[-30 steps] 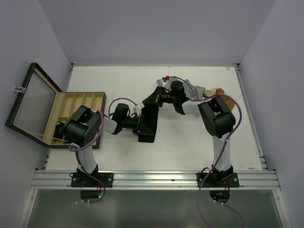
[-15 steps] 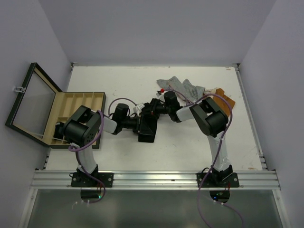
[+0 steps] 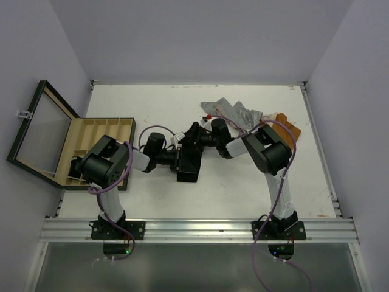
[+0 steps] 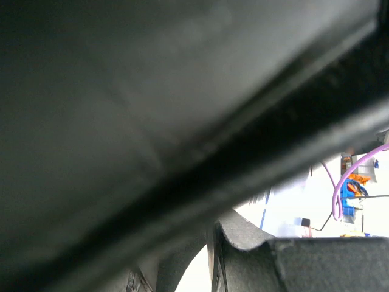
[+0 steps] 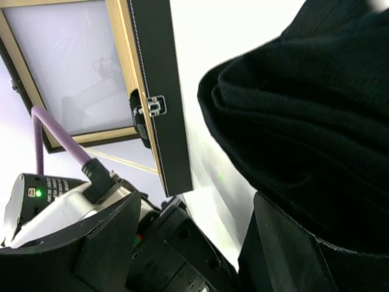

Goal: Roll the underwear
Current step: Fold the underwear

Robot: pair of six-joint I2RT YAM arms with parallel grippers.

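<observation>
A black, soft cloth pair of underwear (image 3: pixel 189 160) lies in the middle of the white bench (image 3: pixel 243 182) in the view from above. It looks like a long dark strip that runs from the middle of the picture up toward the top.

The left arm's claw (image 3: pixel 177 160) comes in from the left and meets the left side of the strip. Something dark and blurry, very close up, fills the left wrist camera. So I cannot tell if this claw is open or closed, or if it holds the cloth.

The right arm's claw (image 3: pixel 196 136) comes in from the right and sits at the top end of the black strip. In the right wrist view its two fingers (image 5: pixel 103 243) stand far apart at the bottom of the picture, with the dark left claw between them. This claw is open. The black cloth fills the upper right of that view and rests against the finger on that side.

A crumpled grey striped cloth (image 3: pixel 234 111) lies near the top middle of the view from above, just past the right claw. An orange-brown cloth (image 3: pixel 287 126) lies to the right of it, partly hidden by the right arm.

A flat wooden box with narrow slots (image 3: pixel 103 135) sits at the left edge of the bench. Its dark-framed glass lid (image 3: pixel 36 131) stands open and leans out to the left.
</observation>
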